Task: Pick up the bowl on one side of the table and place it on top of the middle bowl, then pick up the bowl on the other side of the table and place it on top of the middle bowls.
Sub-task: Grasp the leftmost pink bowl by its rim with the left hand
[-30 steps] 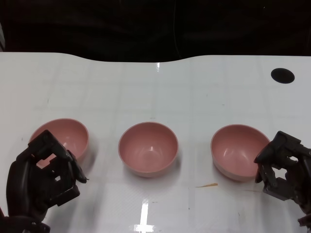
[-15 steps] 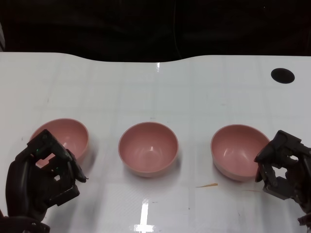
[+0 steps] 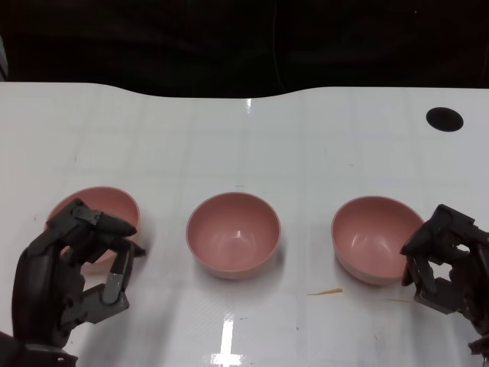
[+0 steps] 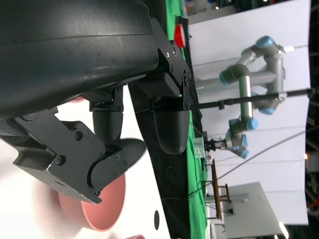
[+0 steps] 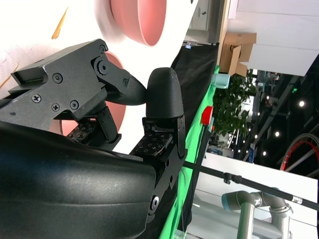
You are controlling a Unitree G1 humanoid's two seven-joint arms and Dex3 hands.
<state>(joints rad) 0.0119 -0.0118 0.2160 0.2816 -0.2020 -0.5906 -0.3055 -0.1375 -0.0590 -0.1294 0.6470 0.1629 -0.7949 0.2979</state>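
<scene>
Three pink bowls stand in a row on the white table [image 3: 244, 145]: the left bowl [image 3: 103, 210], the middle bowl [image 3: 233, 233] and the right bowl [image 3: 370, 237]. My left hand [image 3: 76, 275] is at the near side of the left bowl with its fingers spread, the upper ones reaching over the near rim and the thumb below; it holds nothing. The left wrist view shows the left hand [image 4: 114, 114] with its fingers apart and the left bowl [image 4: 102, 209] beyond them. My right hand [image 3: 447, 264] hangs just right of the right bowl, fingers loosely bent, empty. The right wrist view shows the right bowl [image 5: 137, 20] past the right hand [image 5: 104, 109].
A round black hole [image 3: 444, 118] sits in the table top at the far right. A small orange streak [image 3: 327, 291] lies in front of the right bowl. The table's far edge [image 3: 244, 93] meets a dark background.
My left hand's fingers have opened out and reached forward over the left bowl's near rim. The right hand and all three bowls have stayed put.
</scene>
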